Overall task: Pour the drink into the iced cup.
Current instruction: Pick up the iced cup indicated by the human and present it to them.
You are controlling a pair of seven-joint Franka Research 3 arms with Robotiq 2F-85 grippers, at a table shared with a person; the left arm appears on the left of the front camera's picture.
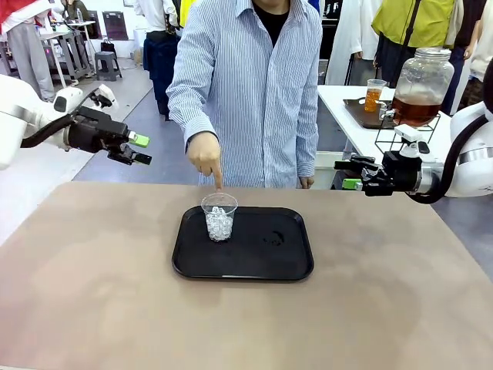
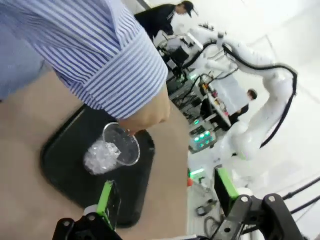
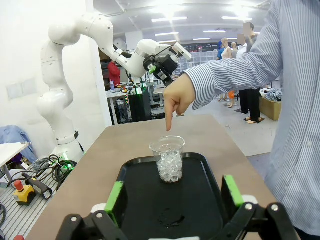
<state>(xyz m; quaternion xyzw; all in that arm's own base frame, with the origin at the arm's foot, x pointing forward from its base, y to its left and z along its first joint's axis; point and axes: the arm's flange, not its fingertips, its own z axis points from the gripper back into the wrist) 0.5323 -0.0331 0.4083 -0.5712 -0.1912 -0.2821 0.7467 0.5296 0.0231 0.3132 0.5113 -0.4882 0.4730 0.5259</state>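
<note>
both pairs of fingers stand spread wide with nothing between them. my left gripper (image 1: 142, 149) hangs raised out to one side of the table (image 1: 92, 301) and my right gripper (image 1: 348, 173) hangs raised out to the other. each points inward toward the middle, and neither touches anything.

the iced cup (image 1: 219, 218) is clear plastic with ice piled in its lower half. it stands upright on a black tray (image 1: 289, 262) on the brown table, between my two grippers, lower than both and well apart from each. along my right fingers the cup sits straight ahead, centred in the gap between the green pads (image 3: 115, 196), on the far half of the tray. along my left fingers it lies ahead too, but in line with one pad rather than the middle of the gap, and i look down into its rim.

a person's hand (image 1: 204, 154) hangs just above the cup, forefinger pointing down at its rim. i cannot tell whether the fingertip touches. the striped sleeve (image 2: 110, 55) reaches in over the tray.

the drink (image 1: 416, 110), amber-brown, fills the bottom of a big clear jar (image 1: 425, 73). the jar is on a wire stand at a white side table (image 1: 339, 100) beyond my right gripper, well apart from the iced cup. a small clear cup (image 1: 374, 96) near that jar also holds amber liquid.
</note>
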